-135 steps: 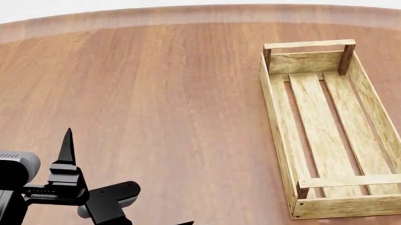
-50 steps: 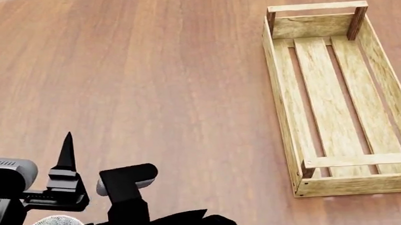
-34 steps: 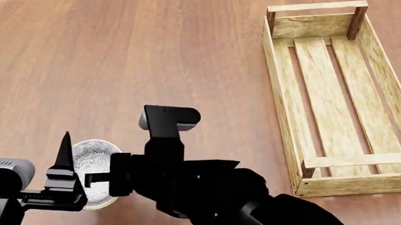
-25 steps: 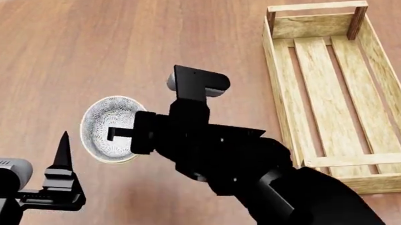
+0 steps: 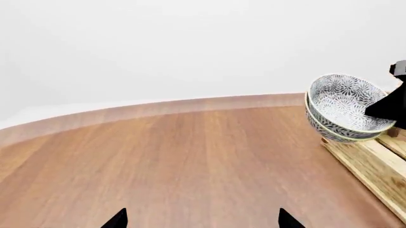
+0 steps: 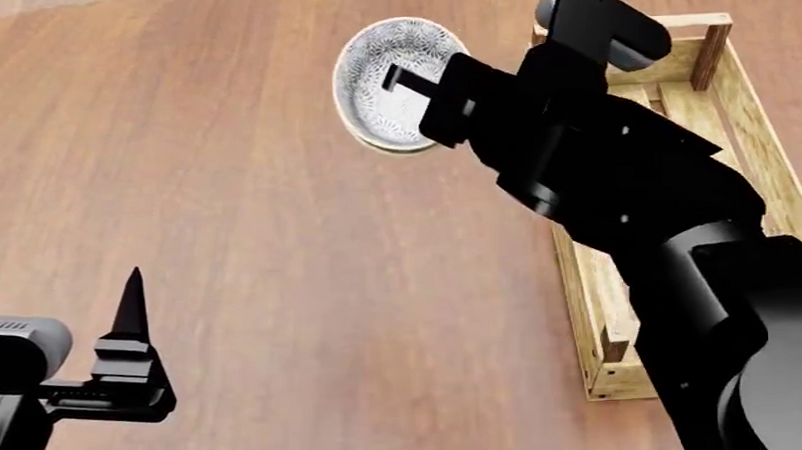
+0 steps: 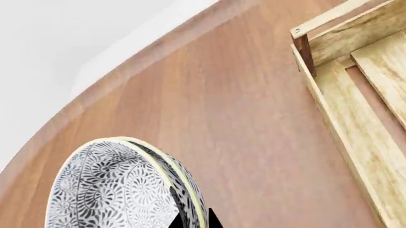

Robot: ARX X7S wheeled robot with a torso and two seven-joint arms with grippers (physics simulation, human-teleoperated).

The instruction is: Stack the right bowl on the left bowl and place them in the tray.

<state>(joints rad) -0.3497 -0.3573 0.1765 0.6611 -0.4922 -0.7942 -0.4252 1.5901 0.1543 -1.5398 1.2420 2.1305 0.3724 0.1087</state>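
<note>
two bowls (image 6: 393, 80), nested one inside the other, are in view; the double rim shows clearly in the right wrist view (image 7: 127, 190) and in the left wrist view (image 5: 345, 108). both carry a dark floral pattern on white, with pale cream rims. the stack is tilted, its opening turned partly sideways, and it is held up off the surface.

there is one tray (image 6: 758, 132), a long light-wood crate with a slatted bottom, low plank sides and a thin crossbar at its far end. in the head view it sits at about 2 o'clock from the frame's centre, largely hidden behind the right arm. the bowl stack is just beside the tray's far left corner, at roughly 12 o'clock in that view, over bare wood and not over the slats. in the left wrist view the stack appears close above the tray's edge (image 5: 371, 164).

two claws are visible. the right claw (image 6: 416, 94) is clamped on the rim of the bowl stack, one dark finger lying across the inside of the top bowl. the left claw (image 6: 59, 287) is at 8 o'clock in the head view, its two pointed fingers spread apart and gripping nothing.

the surface (image 6: 242, 251) is reddish-brown wood with long grain and a rounded far edge (image 5: 159, 107). behind that edge the room is plain and white, without detail.
</note>
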